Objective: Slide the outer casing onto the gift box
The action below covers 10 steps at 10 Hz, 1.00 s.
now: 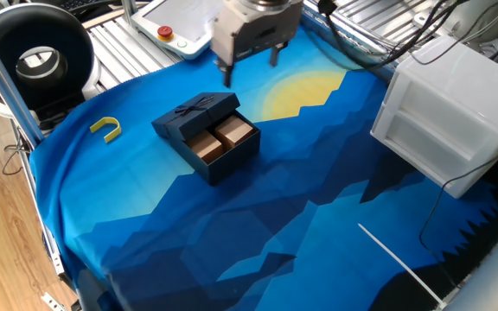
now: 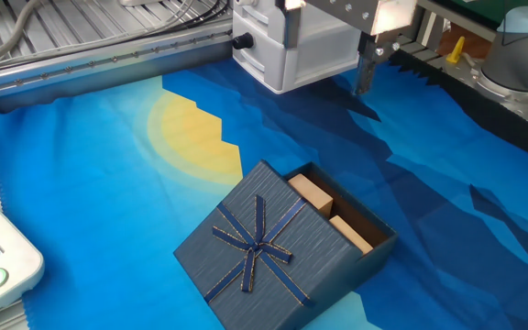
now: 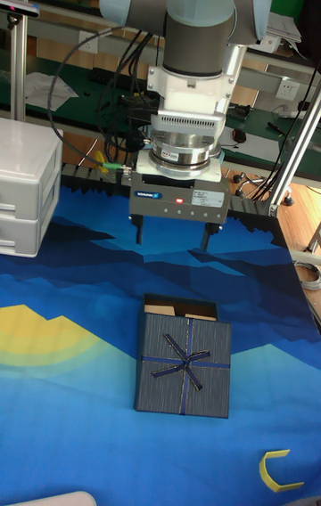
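Tall fixed view: I'm seeing my gripper hanging with jaws spread wide and empty, above and behind the outer casing, which is sitting partway over the gift box on the worktop.

Grey UR5 arm with pale blue joint caps, black cables, dark fingers (red light above)

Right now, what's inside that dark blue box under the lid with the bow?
Two tan-brown blocks show in the gift box where the outer casing leaves it uncovered. Whatever lies farther in under the casing is hidden.
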### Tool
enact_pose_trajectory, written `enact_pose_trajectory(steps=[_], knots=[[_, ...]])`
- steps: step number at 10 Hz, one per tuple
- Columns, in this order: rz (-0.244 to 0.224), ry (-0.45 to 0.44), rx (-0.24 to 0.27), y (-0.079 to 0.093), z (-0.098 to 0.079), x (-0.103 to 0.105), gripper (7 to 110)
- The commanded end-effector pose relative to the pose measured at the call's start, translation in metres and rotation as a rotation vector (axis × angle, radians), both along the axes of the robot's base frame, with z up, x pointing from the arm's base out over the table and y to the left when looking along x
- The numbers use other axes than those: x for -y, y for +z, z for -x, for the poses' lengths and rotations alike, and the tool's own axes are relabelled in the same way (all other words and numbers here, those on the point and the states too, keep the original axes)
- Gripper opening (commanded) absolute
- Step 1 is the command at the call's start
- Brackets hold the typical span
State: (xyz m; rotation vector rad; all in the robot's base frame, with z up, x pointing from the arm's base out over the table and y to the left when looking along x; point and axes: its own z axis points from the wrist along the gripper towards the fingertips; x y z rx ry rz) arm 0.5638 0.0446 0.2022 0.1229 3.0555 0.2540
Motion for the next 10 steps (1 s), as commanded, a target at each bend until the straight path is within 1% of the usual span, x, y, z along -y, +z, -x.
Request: enact_pose_trajectory(steps=[1,2,3,4,6,7,8,9,10], knots=[[-0.089,-0.046,0.035,0.006,-0.011,-0.025,7],[-0.089,-0.035,0.036,0.006,-0.01,-0.025,7],[-0.084,-0.028,0.025,0.005,-0.007,-0.025,7],[-0.059,-0.037,0.025,0.003,-0.008,-0.018,7],[0.055,0.009,0.065,0.001,-0.016,0.011,7],[0.089,0.061,0.058,0.001,-0.013,0.018,7],[0.129,0.095,0.019,-0.002,-0.002,0.026,7],[0.12,0.093,-0.023,-0.002,0.008,0.022,7],[0.11,0.121,-0.066,-0.001,0.02,0.02,7]])
